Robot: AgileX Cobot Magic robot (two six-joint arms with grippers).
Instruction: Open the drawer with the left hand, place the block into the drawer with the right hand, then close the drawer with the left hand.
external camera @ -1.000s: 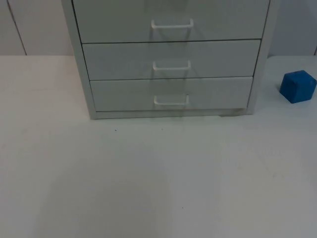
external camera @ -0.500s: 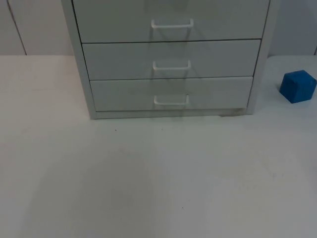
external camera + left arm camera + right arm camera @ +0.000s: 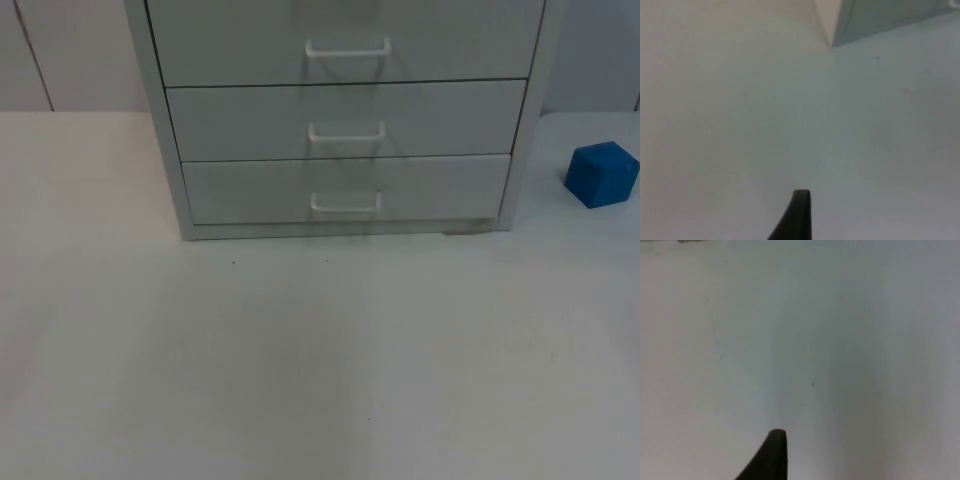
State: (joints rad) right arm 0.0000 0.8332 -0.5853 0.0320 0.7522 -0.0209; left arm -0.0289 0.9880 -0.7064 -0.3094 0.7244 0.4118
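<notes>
A white cabinet [image 3: 340, 120] stands at the table's [image 3: 320, 360] far edge, all three drawers shut; a blue block [image 3: 601, 174] sits just right of it. The left gripper [image 3: 796, 215] hangs over bare table near the cabinet's corner, the right gripper [image 3: 771, 455] over bare table; whether either is open cannot be told.

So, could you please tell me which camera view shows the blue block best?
The top view: the blue block sits whole on the white table, to the right of the drawer cabinet. The left wrist view takes in a cabinet corner and table, the right wrist view bare table; the block appears in neither.

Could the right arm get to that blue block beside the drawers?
Probably yes: the blue block sits alone on the white table, right of the cabinet, with nothing standing around it.
</notes>
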